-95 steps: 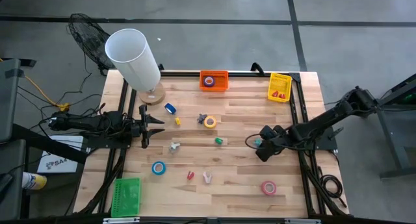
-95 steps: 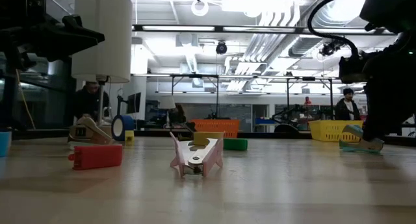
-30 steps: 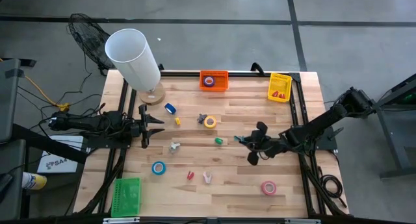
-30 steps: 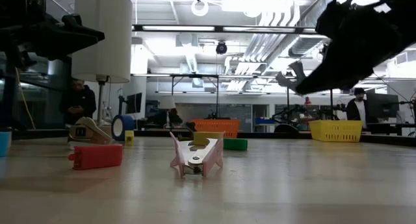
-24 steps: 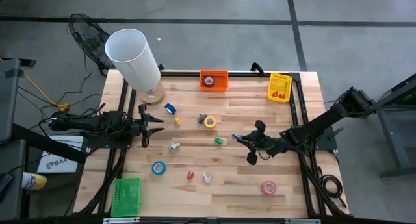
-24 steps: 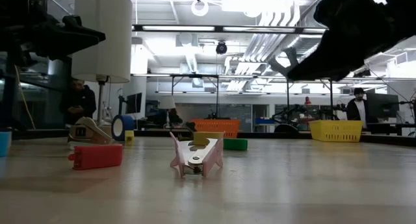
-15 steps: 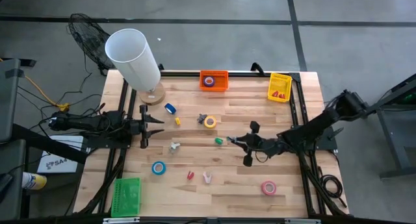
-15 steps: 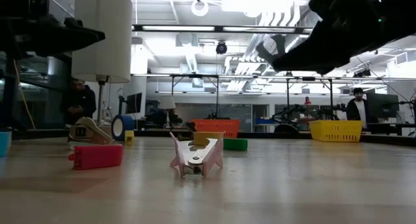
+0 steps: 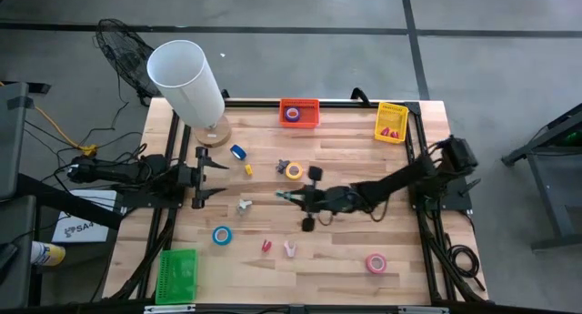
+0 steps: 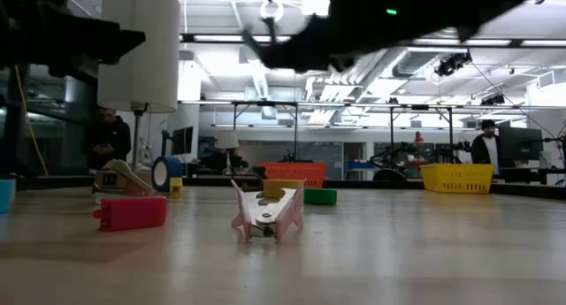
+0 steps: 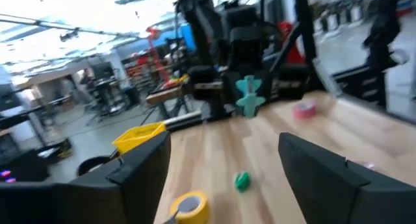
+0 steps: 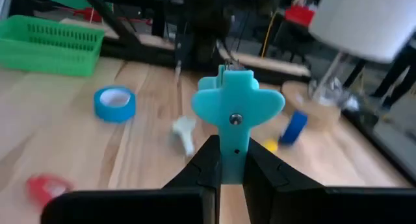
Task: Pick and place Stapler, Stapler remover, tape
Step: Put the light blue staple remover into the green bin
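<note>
Since a second ago my right gripper point(image 9: 293, 197) has swung left to mid-table, clenched on the teal stapler remover point(image 12: 236, 110); its wrist view shows that grip. My left gripper point(image 9: 211, 176) sits at the left edge, fingers spread apart. Nearby I see the yellow tape point(image 9: 294, 170) just beyond and the blue tape point(image 9: 222, 235) near-left.

Bright overhead light; wrist views motion-blurred.
</note>
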### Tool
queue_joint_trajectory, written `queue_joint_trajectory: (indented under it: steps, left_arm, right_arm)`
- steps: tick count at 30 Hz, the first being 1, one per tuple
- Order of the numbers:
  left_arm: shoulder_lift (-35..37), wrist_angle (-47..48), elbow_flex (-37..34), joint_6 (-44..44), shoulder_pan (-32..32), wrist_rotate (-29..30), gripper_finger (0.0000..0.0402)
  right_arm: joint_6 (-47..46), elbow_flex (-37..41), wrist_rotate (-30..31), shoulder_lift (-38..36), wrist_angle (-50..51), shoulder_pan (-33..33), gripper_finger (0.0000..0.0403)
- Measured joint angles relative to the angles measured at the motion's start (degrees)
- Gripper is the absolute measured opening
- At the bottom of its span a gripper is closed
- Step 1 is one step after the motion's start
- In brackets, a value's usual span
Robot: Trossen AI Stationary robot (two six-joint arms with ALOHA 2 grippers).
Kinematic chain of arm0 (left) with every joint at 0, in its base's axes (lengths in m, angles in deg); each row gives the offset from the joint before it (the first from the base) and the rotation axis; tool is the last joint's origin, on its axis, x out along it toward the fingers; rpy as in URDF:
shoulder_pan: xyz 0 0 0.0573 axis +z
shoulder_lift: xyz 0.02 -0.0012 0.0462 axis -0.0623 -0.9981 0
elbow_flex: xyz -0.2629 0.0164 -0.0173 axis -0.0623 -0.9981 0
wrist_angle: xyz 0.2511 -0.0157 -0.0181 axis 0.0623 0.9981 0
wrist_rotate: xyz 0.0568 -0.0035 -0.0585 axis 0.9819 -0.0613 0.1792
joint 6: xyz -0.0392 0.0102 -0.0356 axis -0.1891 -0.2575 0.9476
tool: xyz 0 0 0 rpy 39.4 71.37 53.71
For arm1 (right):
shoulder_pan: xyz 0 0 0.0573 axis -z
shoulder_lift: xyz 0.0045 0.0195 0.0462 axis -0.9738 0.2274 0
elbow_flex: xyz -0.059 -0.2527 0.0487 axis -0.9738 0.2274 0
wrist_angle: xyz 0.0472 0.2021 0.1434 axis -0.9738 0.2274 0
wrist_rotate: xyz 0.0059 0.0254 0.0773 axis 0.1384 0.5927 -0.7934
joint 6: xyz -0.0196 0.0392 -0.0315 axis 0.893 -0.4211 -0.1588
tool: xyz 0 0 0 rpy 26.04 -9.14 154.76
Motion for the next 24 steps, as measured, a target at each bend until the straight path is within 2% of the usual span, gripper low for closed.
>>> queue_joint_trajectory:
  steps: [4,11,17,24]
  left_arm:
    - [-2.3,-2.5,0.0,0.6,0.0,-1.8,0.0291]
    - [-7.0,-5.6,0.0,0.8,0.0,-1.6,0.0292]
    - [-10.5,-8.1,0.0,0.8,0.0,-1.6,0.0292]
    - [-13.1,-8.2,0.0,2.0,0.0,-1.7,0.0292]
  right_arm:
    - [3.9,-7.9,-1.3,5.0,0.5,1.8,0.0027]
    - [8.9,-19.5,-5.0,13.3,1.2,4.4,0.0027]
    - [11.5,-27.4,-6.5,19.4,1.6,6.2,0.0027]
    - [13.5,-34.3,-7.9,23.0,3.4,7.4,0.0027]
